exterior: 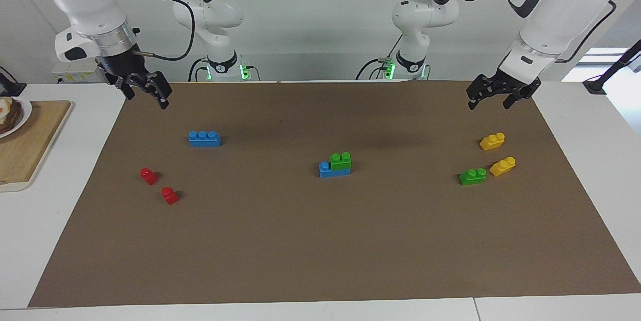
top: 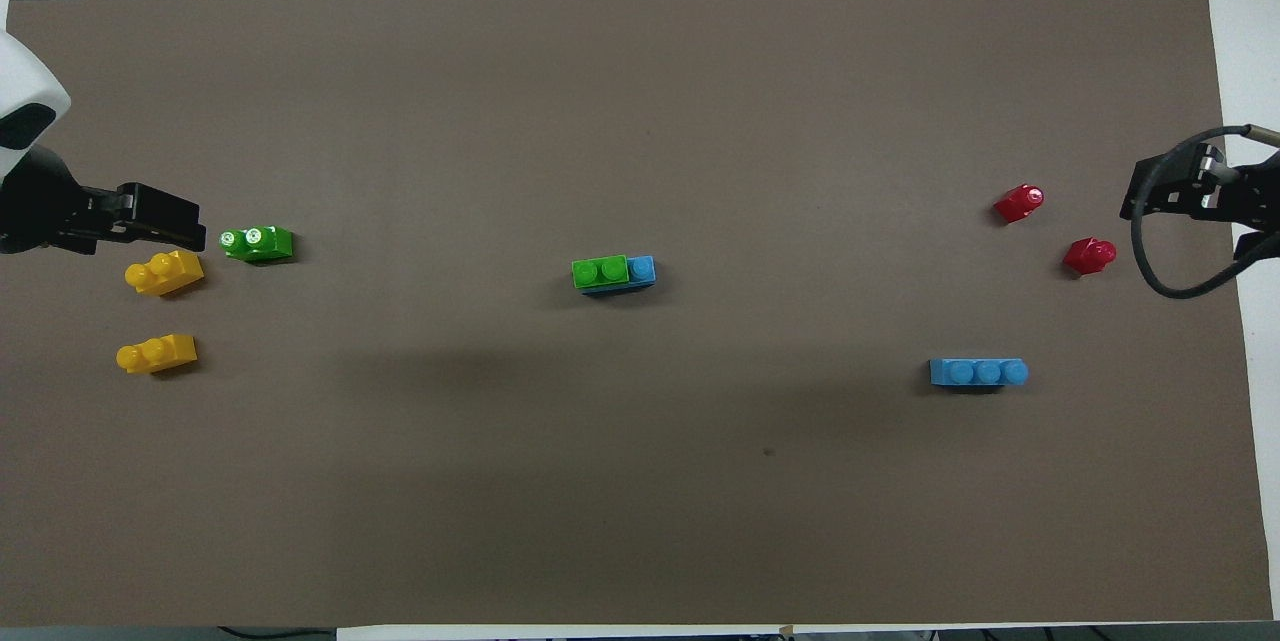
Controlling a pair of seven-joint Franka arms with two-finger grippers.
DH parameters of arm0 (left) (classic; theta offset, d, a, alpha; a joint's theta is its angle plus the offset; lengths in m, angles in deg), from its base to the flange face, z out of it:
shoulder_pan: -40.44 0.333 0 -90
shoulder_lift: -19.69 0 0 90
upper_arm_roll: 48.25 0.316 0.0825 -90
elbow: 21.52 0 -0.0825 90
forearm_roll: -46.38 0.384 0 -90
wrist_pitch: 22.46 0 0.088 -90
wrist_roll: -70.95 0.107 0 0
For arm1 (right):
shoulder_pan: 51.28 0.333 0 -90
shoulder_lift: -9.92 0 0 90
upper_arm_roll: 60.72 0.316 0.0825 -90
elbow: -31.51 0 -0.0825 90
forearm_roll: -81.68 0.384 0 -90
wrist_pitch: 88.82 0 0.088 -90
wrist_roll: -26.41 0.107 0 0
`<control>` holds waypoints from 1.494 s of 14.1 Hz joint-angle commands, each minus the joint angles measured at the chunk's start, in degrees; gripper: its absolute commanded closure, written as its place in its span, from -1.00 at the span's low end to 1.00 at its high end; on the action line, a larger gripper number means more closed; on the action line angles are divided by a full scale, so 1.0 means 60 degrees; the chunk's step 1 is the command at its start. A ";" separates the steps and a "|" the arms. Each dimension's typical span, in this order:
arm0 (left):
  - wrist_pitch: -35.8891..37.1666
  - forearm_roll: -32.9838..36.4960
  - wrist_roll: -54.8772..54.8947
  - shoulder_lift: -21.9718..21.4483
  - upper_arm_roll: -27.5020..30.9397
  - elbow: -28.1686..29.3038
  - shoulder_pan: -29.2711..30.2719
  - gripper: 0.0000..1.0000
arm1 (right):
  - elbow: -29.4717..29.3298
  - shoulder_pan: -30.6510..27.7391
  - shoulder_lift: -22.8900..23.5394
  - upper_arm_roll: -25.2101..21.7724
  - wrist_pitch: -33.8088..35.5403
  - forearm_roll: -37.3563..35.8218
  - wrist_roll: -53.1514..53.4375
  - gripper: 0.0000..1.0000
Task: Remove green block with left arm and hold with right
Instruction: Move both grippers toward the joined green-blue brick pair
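A green block (exterior: pixel 340 161) sits pressed on one end of a blue brick (exterior: pixel 325 170) in the middle of the brown mat; it also shows in the overhead view (top: pixel 600 272), on the same blue brick (top: pixel 643 269). A second green block (exterior: pixel 472 176) (top: pixel 257 242) lies loose toward the left arm's end, beside two yellow bricks. My left gripper (exterior: pixel 489 104) hangs open and empty in the air over the mat's edge at its own end. My right gripper (exterior: pixel 147 100) hangs open and empty over the mat's edge at its own end.
Two yellow bricks (exterior: pixel 492 141) (exterior: pixel 503 166) lie near the loose green block. A lone blue three-stud brick (exterior: pixel 204 138) and two red blocks (exterior: pixel 148 176) (exterior: pixel 170 195) lie toward the right arm's end. A wooden board (exterior: pixel 30 145) with a plate (exterior: pixel 22 110) stands off the mat there.
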 commanded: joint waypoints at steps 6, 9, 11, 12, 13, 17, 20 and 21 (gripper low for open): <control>-0.0484 -0.0145 -0.4368 -0.0228 0.0011 0.0781 -0.0932 -1.00 | 0.0396 0.0195 0.0223 0.0144 -0.0016 0.2264 0.7067 -1.00; -0.1172 -0.0584 -0.6463 -0.0287 -0.0004 0.1032 -0.0978 -1.00 | 0.0935 0.0195 0.0662 0.0144 -0.0365 0.3261 0.7583 -1.00; -0.1365 -0.0584 -0.7519 -0.0316 -0.0004 0.1207 -0.0978 -1.00 | 0.1070 0.0209 0.0985 0.0144 -0.0529 0.3919 0.7832 -1.00; -0.1438 -0.0584 -0.8061 -0.0374 -0.0004 0.1367 -0.0992 -1.00 | 0.1070 0.0239 0.1117 0.0144 -0.0587 0.4038 0.8124 -1.00; -0.1569 -0.0584 -0.8733 -0.0418 0.0011 0.1558 -0.1050 -1.00 | 0.1070 0.0355 0.1249 0.0144 -0.0704 0.4243 0.8504 -1.00; -0.1483 -0.0584 -0.9925 -0.0580 -0.0004 0.1896 -0.1284 -1.00 | 0.1288 0.0969 0.1587 0.0144 -0.1741 0.5020 0.9384 -1.00; -0.1774 -0.0555 -1.1472 -0.0668 0.0011 0.2043 -0.1520 -1.00 | 0.1831 0.1673 0.1703 0.0144 -0.2943 0.5211 0.9781 -1.00; -0.2022 -0.0555 -1.1813 -0.0653 0.0011 0.2057 -0.1520 -1.00 | 0.1832 0.1834 0.1820 0.0144 -0.3135 0.5328 0.9840 -1.00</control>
